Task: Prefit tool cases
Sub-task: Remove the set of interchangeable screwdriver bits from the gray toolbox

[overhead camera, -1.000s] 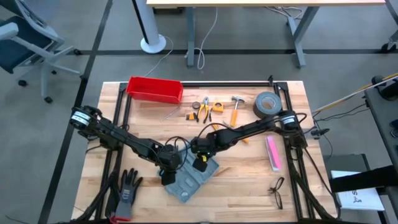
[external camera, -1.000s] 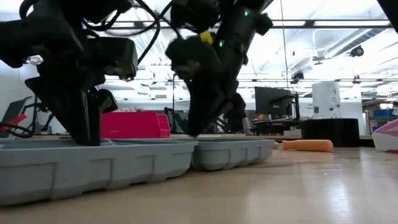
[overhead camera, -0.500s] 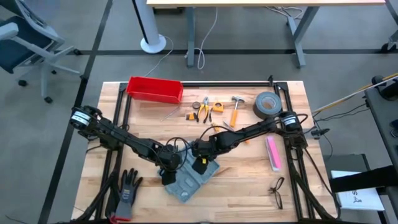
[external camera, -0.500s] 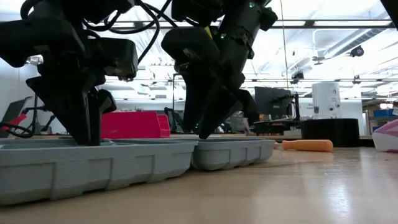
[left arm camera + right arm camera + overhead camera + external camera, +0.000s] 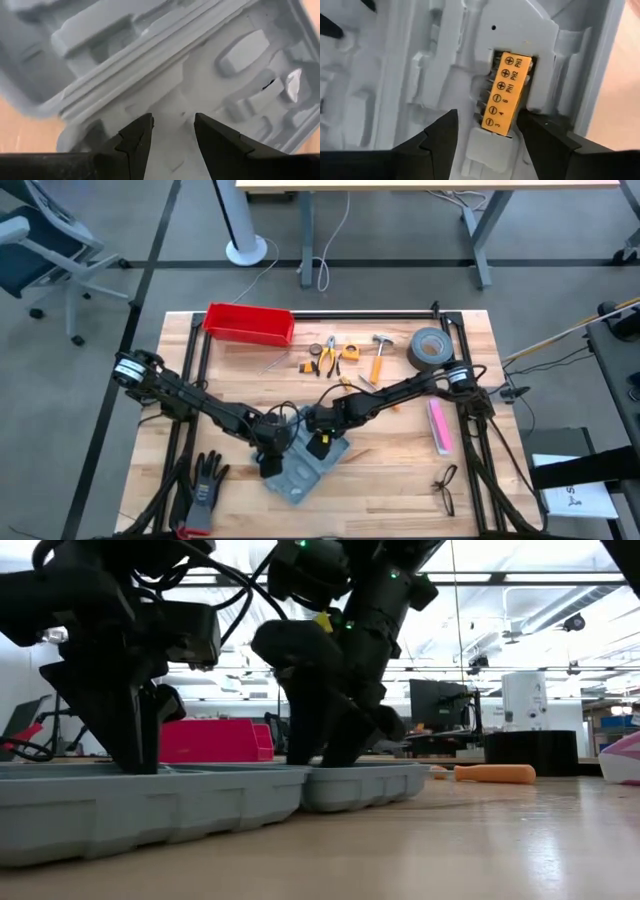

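The grey tool case (image 5: pixel 303 468) lies open on the wooden table, both halves flat with the moulded interior up. My left gripper (image 5: pixel 173 124) stands in the near-left half (image 5: pixel 120 810), pointing steeply down. My right gripper (image 5: pixel 487 127) is open over the other half (image 5: pixel 370 785). Its fingers stand on either side of a yellow bit holder (image 5: pixel 504 92) that sits in a slot of the case. I cannot tell whether they touch it. My left gripper has its two fingers on either side of a raised hump of the case's moulded interior (image 5: pixel 172 107), beside the hinge ridge. The fingers (image 5: pixel 137 132) come from above, slanting down. The case lies flat on the table.
At the table's far side are a red bin (image 5: pixel 248 323), pliers (image 5: pixel 326 352), an orange-handled hammer (image 5: pixel 378 360) and a tape roll (image 5: pixel 430 348). A pink object (image 5: pixel 438 426) and glasses (image 5: pixel 446 488) lie at the right. Black gloves (image 5: pixel 205 480) lie at the near left.
My right gripper has opened partway over the yellow bit holder, which stays seated in its slot. The wrist has also rolled a little. The case has shifted slightly to the left.
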Tool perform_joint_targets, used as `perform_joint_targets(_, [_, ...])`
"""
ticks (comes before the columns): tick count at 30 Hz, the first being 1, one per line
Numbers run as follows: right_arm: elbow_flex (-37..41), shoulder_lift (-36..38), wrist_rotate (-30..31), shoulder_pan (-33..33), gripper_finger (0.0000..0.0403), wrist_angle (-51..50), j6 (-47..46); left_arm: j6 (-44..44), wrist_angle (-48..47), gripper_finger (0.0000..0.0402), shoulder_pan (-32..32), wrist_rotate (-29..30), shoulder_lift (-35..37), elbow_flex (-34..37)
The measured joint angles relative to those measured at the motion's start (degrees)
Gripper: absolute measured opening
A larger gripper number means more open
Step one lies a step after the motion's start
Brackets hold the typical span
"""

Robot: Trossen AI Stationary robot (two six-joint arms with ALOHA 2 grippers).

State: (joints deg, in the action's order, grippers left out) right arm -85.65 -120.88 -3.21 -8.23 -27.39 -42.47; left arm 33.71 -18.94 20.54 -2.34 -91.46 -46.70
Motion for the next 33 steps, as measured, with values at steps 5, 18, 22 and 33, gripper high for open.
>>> perform_joint_targets(5, [0.11,-0.07,-3.19,0.08,0.0188,3.97,0.37,0.00,-0.25,0.0158,0.14,-0.33,0.00,0.02])
perform_joint_targets(18, [0.20,0.57,-6.08,-0.31,0.0165,5.43,1.46,-0.06,-0.34,0.0158,0.35,-0.21,0.00,0.02])
perform_joint_targets(22, [-0.07,1.72,-6.91,-0.75,0.0158,9.64,1.80,-0.13,0.34,0.0158,0.15,2.15,0.00,0.00])
perform_joint_targets(33, [0.09,3.32,2.17,-0.97,0.0138,0.74,2.23,0.24,-0.13,0.0158,0.85,1.65,-0.02,0.00])
